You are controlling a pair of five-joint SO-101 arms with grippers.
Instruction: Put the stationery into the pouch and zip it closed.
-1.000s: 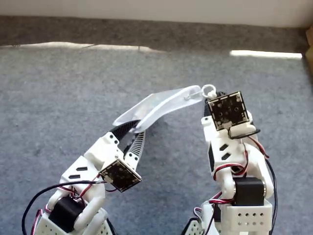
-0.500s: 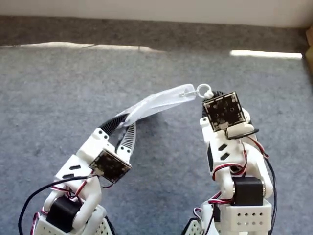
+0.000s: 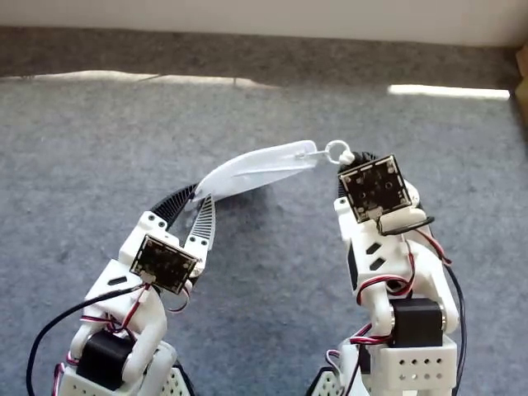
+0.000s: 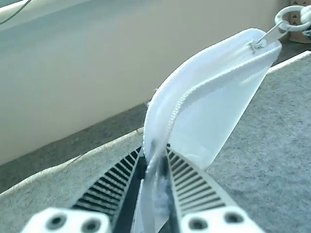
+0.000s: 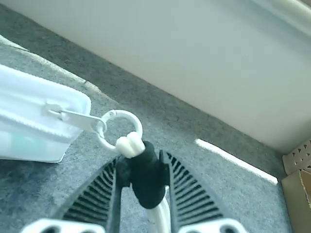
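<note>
The pouch (image 3: 256, 169) is a flat, milky, half-clear plastic sleeve with a rounded end and a white toothed zipper along its upper edge. It hangs stretched between the two arms above the grey, felt-like counter (image 3: 99, 148). What lies inside cannot be made out. The left gripper (image 4: 154, 152) has its black ribbed fingers pinched narrowly on the pouch's near end, with the soft wall creased between them. That arm leans in from the near left corner with its wrist angled toward the middle. At the pouch's far corner sits the zipper slider, and a thin metal pull tab (image 5: 75, 116) runs from it to a small white ring (image 5: 119, 128). A pale bead and a black rounded knob (image 5: 146, 179) hang off the ring. The right gripper (image 5: 139, 160) is clamped on that knob, its ribbed fingers close on either side. The right arm stands upright from the near right with its wrist tipped forward. Bare grey counter lies around and beyond the pouch up to a pale wall (image 5: 194, 58), and a cardboard box (image 5: 297, 167) sits at the far right edge.
</note>
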